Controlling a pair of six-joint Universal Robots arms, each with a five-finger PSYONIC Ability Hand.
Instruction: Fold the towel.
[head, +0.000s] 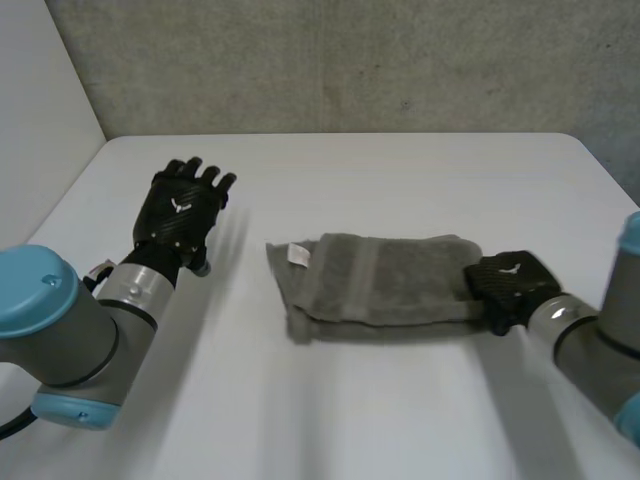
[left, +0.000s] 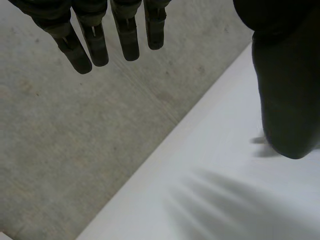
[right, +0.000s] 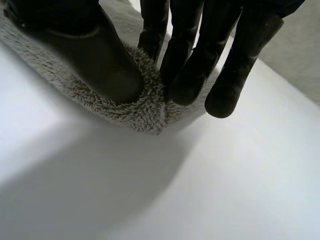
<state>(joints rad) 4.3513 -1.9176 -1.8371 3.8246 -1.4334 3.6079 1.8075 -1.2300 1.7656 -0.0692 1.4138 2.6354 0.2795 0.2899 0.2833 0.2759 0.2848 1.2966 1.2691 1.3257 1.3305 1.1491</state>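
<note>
Right robot hand (head: 508, 284) pinches one end of the folded towel (head: 385, 280), thumb against fingers. It lies across the counter (head: 400, 170), long axis side to side, label (head: 297, 254) end toward my spread left robot hand (head: 180, 215).

A white, smooth-topped table (head: 400, 170) with rounded far corners carries one grey terry towel (head: 385, 280), folded into a long flat band lying crosswise. A small white label (head: 297, 254) sits at the towel's left end.
</note>
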